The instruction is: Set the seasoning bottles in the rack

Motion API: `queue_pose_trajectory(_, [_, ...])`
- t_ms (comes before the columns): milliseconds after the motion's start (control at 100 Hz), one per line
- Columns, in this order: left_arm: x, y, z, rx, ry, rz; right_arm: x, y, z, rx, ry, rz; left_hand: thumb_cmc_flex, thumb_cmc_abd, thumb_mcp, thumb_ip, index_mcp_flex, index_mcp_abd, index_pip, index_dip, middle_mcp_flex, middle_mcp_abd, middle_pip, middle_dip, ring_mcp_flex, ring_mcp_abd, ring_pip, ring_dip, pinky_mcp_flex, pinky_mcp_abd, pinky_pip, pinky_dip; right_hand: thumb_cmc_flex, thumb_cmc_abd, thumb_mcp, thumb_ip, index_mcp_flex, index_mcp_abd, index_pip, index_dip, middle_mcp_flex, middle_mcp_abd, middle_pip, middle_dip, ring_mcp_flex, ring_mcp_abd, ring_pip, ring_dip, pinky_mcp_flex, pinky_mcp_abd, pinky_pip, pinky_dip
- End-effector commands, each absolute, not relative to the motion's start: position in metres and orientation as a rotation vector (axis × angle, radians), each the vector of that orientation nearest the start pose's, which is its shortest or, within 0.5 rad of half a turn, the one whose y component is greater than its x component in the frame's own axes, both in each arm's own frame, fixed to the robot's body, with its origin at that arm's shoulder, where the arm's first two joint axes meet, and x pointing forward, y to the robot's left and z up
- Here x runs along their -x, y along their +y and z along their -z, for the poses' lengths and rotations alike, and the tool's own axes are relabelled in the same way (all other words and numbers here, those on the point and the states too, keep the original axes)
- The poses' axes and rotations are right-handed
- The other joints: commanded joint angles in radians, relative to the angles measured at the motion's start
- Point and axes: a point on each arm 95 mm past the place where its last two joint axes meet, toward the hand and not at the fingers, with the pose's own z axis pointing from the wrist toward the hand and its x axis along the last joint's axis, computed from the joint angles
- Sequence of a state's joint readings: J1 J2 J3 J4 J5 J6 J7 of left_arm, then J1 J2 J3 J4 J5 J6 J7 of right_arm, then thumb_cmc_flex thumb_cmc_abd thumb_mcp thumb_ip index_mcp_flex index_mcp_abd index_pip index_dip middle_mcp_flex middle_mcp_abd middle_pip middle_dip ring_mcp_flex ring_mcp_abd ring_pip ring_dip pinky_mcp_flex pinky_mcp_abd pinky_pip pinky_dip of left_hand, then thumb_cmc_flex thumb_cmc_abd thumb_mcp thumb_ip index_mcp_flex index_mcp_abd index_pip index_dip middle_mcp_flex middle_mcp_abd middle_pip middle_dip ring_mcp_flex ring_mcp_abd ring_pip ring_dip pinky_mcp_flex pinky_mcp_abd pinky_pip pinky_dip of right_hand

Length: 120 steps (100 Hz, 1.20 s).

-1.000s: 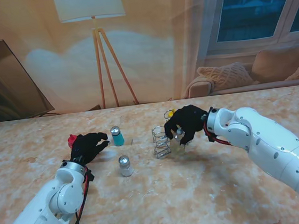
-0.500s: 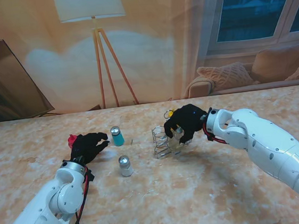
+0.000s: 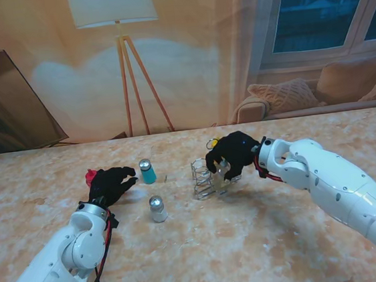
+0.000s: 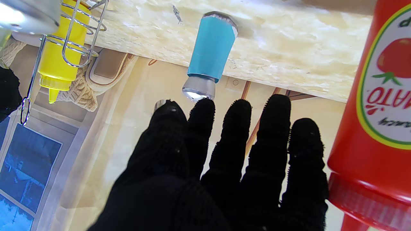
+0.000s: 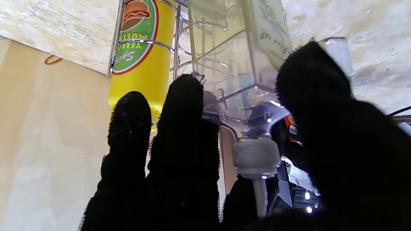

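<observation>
Right wrist view: a clear square plastic bottle point(image 5: 231, 80) is clamped by the right hand's point(image 3: 233, 155) fingers point(image 5: 184, 134) against the wire rack point(image 3: 202, 176), where a yellow mustard bottle point(image 5: 138, 54) is held. The left hand point(image 3: 110, 183) is spread apart beside a red ketchup bottle point(image 4: 379, 106).

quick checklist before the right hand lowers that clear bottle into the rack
1. Right hand grips the clear bottle: ok.
2. Bottle lined up over a free slot of the wire rack: cannot tell.
3. Yellow mustard bottle already seated in the rack: ok.
4. Left hand away from the rack, holding nothing: ok.
5. Teal shaker, silver-topped shaker and ketchup bottle racked: not ok.
</observation>
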<state>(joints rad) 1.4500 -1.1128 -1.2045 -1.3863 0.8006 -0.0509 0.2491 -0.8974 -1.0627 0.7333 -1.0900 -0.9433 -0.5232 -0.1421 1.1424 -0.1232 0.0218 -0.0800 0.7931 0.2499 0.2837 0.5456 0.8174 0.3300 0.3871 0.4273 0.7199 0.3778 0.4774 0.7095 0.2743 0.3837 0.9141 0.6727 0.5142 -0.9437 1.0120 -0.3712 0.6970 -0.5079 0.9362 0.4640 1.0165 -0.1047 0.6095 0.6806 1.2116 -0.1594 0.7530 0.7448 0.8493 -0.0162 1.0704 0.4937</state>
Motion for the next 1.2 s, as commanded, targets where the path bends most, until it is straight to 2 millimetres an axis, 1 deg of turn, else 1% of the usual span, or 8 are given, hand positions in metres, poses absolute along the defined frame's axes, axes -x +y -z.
queue_pose_trajectory(0, [-0.4367,0.0345,0.3339,1.311,1.223,1.603,-0.5148,0.0475,0.2865,-0.609,1.975,-1.692,0.032,0.024,0.002,0.025,-0.016,-0.004,0.016,0.012,-0.024,-0.004,0.011,0.01,-0.01,0.008,0.017,0.024,-0.014,0.018,0.009,0.018,0.12,0.074,0.114,0.054,0.057,-0.034,0.181,0.054,0.047,-0.109,0.132,0.083,0.016,-0.145,0.027,0.037,-0.003,-0.016,0.008,0.029])
queue_pose_trajectory(360, [-0.4367,0.0345,0.3339,1.31,1.224,1.604,-0.5143,0.046,0.2889,-0.57,1.935,-1.705,0.032,0.022,0.001,0.024,-0.013,-0.004,0.019,0.014,-0.024,-0.005,0.011,0.01,-0.01,0.008,0.017,0.023,-0.014,0.017,0.009,0.018,0.114,0.065,0.123,0.06,0.057,-0.038,0.187,0.068,0.044,-0.111,0.15,0.086,0.011,-0.15,0.057,0.03,-0.001,-0.014,0.012,0.039])
queue_pose_trajectory(930, [-0.437,0.0342,0.334,1.311,1.227,1.604,-0.5174,0.0482,0.2954,-0.533,1.945,-1.687,0.034,0.018,0.0,0.024,-0.008,-0.003,0.029,0.022,-0.022,-0.005,0.013,0.011,-0.009,0.01,0.017,0.024,-0.012,0.017,0.009,0.017,0.111,0.057,0.129,0.062,0.054,-0.046,0.191,0.091,0.033,-0.117,0.169,0.093,0.0,-0.154,0.083,0.025,-0.006,-0.013,0.008,0.048])
queue_pose_trajectory(1190, [-0.4371,0.0345,0.334,1.31,1.226,1.604,-0.5171,0.0479,0.2959,-0.509,1.921,-1.698,0.035,0.016,0.0,0.024,-0.007,-0.004,0.033,0.025,-0.022,-0.005,0.013,0.011,-0.009,0.007,0.018,0.024,-0.012,0.016,0.009,0.016,0.101,0.04,0.14,0.064,0.054,-0.061,0.205,0.129,0.024,-0.128,0.198,0.113,-0.008,-0.169,0.123,0.036,-0.007,-0.016,0.009,0.058])
